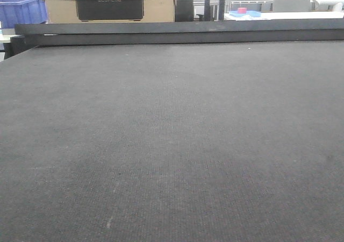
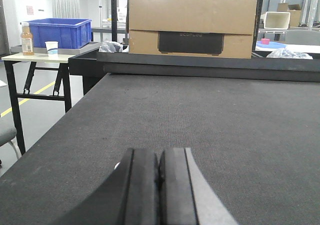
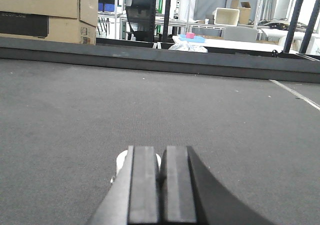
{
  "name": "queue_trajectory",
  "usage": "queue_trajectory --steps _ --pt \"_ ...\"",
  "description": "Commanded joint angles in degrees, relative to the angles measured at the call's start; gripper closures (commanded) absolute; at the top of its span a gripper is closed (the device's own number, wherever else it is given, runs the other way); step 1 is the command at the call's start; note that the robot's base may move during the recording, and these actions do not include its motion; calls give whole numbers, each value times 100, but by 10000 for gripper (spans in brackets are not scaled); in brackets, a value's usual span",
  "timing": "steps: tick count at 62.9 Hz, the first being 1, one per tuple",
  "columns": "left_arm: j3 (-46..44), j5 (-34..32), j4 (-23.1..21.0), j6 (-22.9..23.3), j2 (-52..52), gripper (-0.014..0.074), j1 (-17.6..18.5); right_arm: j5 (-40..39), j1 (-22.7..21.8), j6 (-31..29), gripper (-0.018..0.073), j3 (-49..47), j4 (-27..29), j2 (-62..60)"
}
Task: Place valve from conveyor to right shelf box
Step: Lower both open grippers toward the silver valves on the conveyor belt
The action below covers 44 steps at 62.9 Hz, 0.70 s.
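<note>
While the left pincer [image 2: 160, 156] and the right pincer [image 3: 161, 154] hang clenched, empty, over the wide dark grey woven conveyor belt [image 1: 172, 145], the valve lies on it, partly hidden behind the right pincer.

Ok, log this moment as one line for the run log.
valve: partly hidden behind right gripper | conveyor: valve on belt | left gripper: shut, empty | right gripper: shut, empty

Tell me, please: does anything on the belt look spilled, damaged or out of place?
Nothing stands out. The belt lies flat and whole, with only a faint pale scuff. The valve shows on it, partly hidden behind the right fingers. The left fingers and right fingers are closed on nothing.
</note>
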<state>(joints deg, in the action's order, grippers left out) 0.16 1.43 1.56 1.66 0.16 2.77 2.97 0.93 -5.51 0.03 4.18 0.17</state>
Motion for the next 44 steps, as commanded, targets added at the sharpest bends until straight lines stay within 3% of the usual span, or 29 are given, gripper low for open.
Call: queue_trajectory --steps 1,10,14,24,30,38,44 --pt "-16 -96 -27 46 -16 708 -14 -247 -22 3 722 -3 -43 -17" --pt "-16 -371 180 10 -16 708 -14 -1067 -22 3 722 -3 -5 -17" --pt "-176 -109 122 10 -16 708 -14 -1030 -22 3 722 -54 81 -17" --pt "-1384 1444 190 10 -16 708 -14 573 -22 3 722 -1082 183 -17" --pt "-2207 2047 270 10 277 708 -14 1453 -22 3 722 -1782 183 172" --pt "-3196 2941 293 10 1172 708 -14 2621 -22 3 722 -2628 183 985" --pt "-3814 3504 272 10 1960 708 -14 3078 -22 3 722 -3216 213 1833"
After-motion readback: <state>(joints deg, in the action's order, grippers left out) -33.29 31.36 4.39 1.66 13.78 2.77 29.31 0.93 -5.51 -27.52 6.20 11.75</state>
